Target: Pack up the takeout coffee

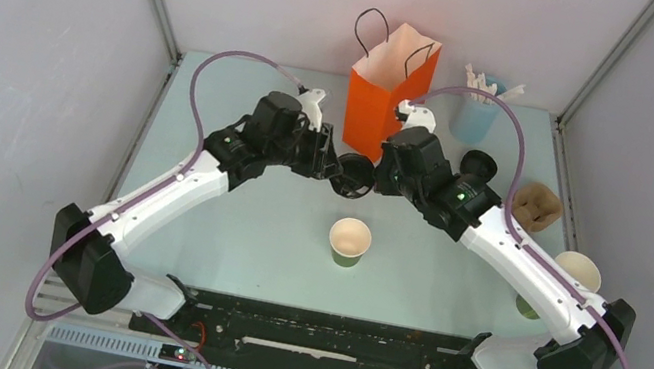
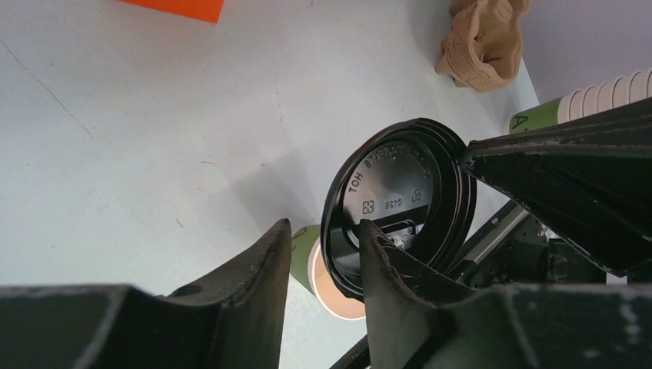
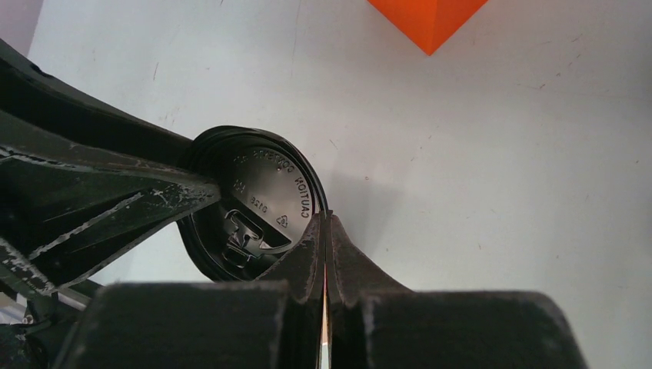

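The left gripper [image 2: 326,247] stands partly spread, the right gripper [image 3: 325,229] clamped tight.

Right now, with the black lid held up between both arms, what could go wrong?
The right gripper pinches only the thin rim of the black lid, so it could slip or flex free. The jaws of the left gripper stand apart around the opposite rim; closing off-centre might knock the lid loose. A dropped lid could land on or tip the open green cup close by.
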You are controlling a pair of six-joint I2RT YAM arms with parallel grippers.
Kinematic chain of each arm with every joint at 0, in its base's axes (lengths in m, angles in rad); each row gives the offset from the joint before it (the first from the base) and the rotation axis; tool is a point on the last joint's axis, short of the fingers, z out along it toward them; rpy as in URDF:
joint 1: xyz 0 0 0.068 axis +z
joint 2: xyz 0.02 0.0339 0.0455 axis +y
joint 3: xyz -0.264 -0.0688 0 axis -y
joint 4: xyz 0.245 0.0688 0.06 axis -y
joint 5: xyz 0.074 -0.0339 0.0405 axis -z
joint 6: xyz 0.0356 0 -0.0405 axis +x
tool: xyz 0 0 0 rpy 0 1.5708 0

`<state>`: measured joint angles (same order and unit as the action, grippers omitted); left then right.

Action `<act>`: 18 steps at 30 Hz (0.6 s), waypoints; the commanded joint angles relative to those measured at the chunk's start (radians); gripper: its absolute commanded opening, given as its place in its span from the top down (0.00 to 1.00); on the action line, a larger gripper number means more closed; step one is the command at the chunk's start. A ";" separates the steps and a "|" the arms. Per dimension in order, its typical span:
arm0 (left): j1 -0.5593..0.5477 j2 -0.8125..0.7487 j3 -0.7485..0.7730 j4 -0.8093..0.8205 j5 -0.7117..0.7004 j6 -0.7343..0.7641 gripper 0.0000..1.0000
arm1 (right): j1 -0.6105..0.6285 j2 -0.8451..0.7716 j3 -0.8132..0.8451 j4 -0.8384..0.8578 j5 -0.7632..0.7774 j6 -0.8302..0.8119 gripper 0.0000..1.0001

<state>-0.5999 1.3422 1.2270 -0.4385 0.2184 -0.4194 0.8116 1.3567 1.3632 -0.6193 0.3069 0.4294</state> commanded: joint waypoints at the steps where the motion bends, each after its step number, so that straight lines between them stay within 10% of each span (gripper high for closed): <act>1: -0.003 0.009 0.071 -0.006 0.028 0.000 0.61 | 0.016 -0.008 0.039 0.007 0.025 0.007 1.00; 8: -0.003 -0.012 0.069 0.000 0.023 0.016 0.83 | 0.032 -0.024 0.038 -0.015 0.025 -0.014 0.99; 18: 0.009 -0.045 0.036 0.110 0.207 0.014 0.91 | 0.037 -0.202 0.019 -0.092 -0.098 -0.054 0.44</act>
<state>-0.5999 1.3411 1.2274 -0.4252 0.2768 -0.4107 0.8402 1.2900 1.3632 -0.6891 0.2787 0.3950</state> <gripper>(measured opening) 0.098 0.500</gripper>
